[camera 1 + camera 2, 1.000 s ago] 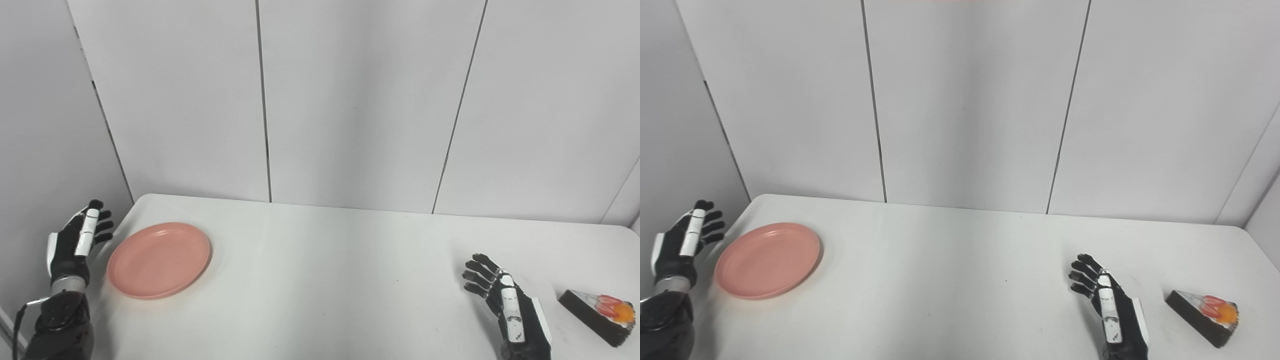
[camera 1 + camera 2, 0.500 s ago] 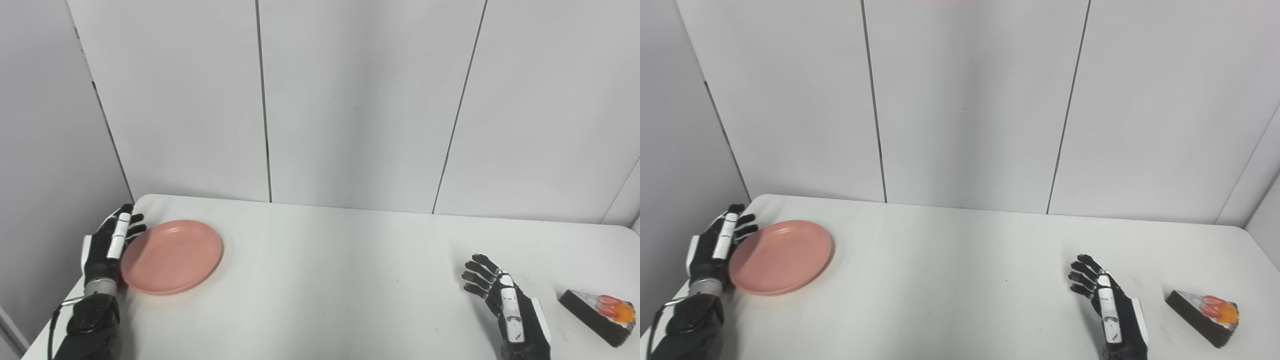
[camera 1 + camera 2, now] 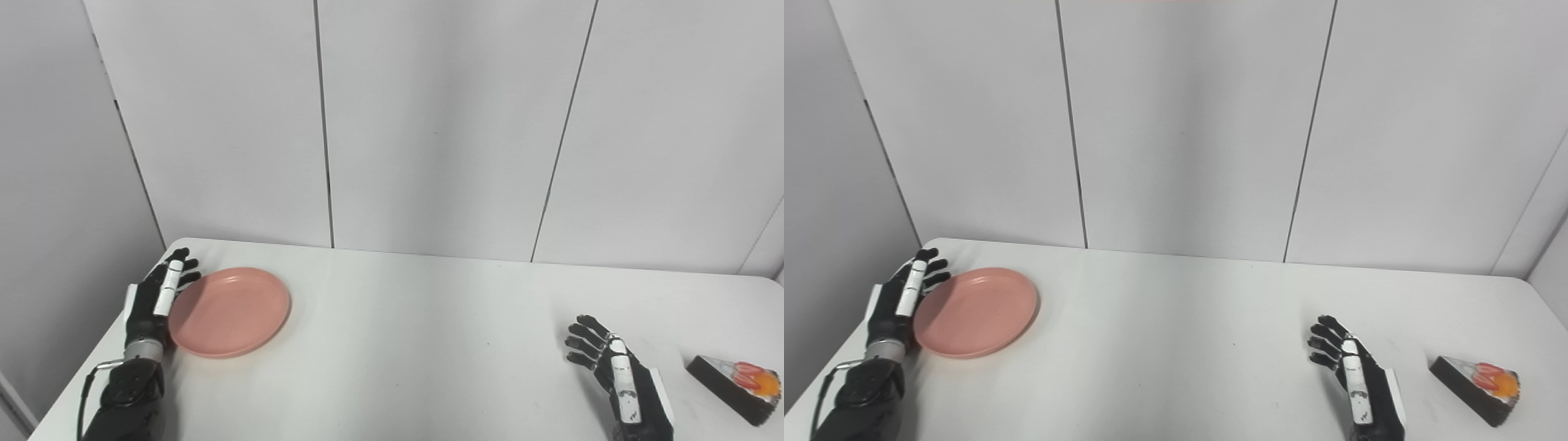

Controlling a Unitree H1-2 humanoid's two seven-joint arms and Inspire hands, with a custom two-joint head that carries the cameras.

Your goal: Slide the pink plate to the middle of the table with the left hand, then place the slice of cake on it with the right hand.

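The pink plate (image 3: 229, 311) lies flat on the left part of the white table (image 3: 404, 343). My left hand (image 3: 156, 300) stands open with its fingers against the plate's left rim. The slice of cake (image 3: 735, 397), dark with red and orange fruit on top, rests near the table's right edge. My right hand (image 3: 615, 373) is open, fingers spread, to the left of the cake and apart from it, holding nothing.
Grey wall panels (image 3: 429, 122) rise straight behind the table's far edge. The table's left edge (image 3: 92, 367) runs close beside my left forearm. Bare tabletop lies between the plate and my right hand.
My left hand moved right from off the table edge, met the plate's left rim and pushed the plate to the right. The right hand and cake stayed nearly still.
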